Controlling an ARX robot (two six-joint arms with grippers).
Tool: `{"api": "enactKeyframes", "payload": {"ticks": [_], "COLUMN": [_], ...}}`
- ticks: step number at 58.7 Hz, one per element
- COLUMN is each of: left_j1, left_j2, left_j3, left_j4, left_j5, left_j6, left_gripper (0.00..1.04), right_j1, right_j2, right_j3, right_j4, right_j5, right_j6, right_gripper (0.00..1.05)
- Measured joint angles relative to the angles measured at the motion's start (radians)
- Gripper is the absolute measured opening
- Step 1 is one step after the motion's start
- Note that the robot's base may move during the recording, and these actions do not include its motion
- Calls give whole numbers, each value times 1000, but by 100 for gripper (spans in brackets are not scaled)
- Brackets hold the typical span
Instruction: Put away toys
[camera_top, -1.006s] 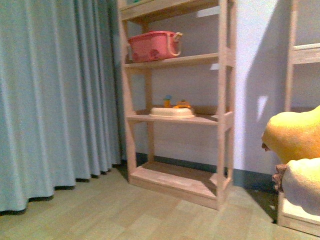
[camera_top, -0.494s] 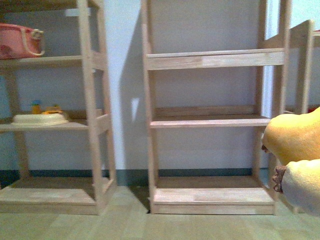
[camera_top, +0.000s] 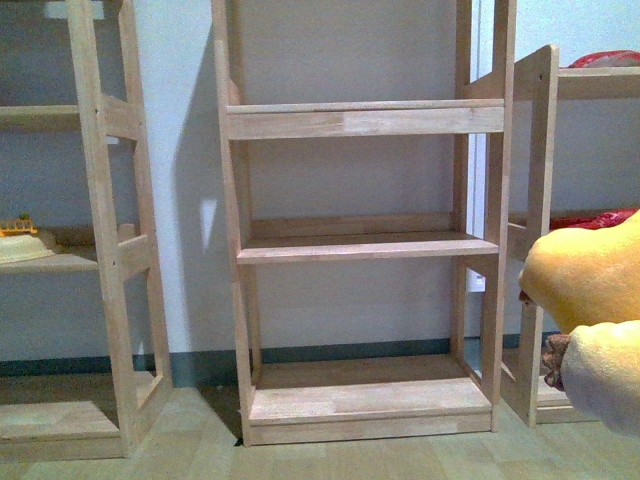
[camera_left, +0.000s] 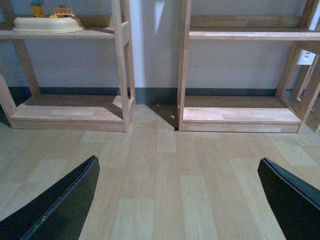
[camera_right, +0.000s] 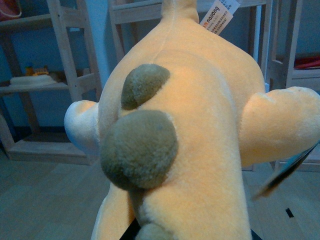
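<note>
The left jaws stand wide apart with nothing between them. The black fingers (camera_left: 60, 205) of the left gripper (camera_left: 177, 162) hang over the pale plank floor (camera_left: 165, 200) without touching it. The right jaws are covered by the plush animal (camera_right: 200, 125), so I cannot tell how they stand. The toy sits right up against that wrist, off the floor, and fills almost the whole right wrist view. It is orange-yellow, with rounded grey-brown bumps (camera_right: 140, 150) down its back, a paler stubby limb (camera_right: 82, 125) and a printed tag (camera_right: 218, 12) at its far end.

Straight ahead of the left jaws, the floor runs to a light wall (camera_top: 340, 50) edged with a dark skirting (camera_left: 155, 94). Bare wooden shelf units stand on the floor against that wall. The middle unit (camera_top: 365, 122) is directly ahead of the jaws, and all the shelves of it that show are bare. The left unit (camera_top: 110, 200) is ahead and to the robot's left, and one of its shelves holds a cream dish (camera_left: 47, 24) with small coloured toys behind it (too small to name). Beyond the plush, on the right jaws' side, a third unit (camera_top: 540, 150) carries something red (camera_top: 605, 58) on an upper shelf.
</note>
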Motion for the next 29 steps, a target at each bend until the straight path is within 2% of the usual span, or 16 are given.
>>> {"api": "enactKeyframes", "payload": {"ticks": [29], "left_j1": [0], "left_j2": [0], "left_j3": [0], "left_j4": [0], "left_j5": [-3], "left_j6": [0], "left_gripper": [98], "right_j1": [2], "right_j2": [0], "right_j3": [0], "right_j4": [0], "right_j5": [-6], "right_j6": [0], "right_gripper": [7]}}
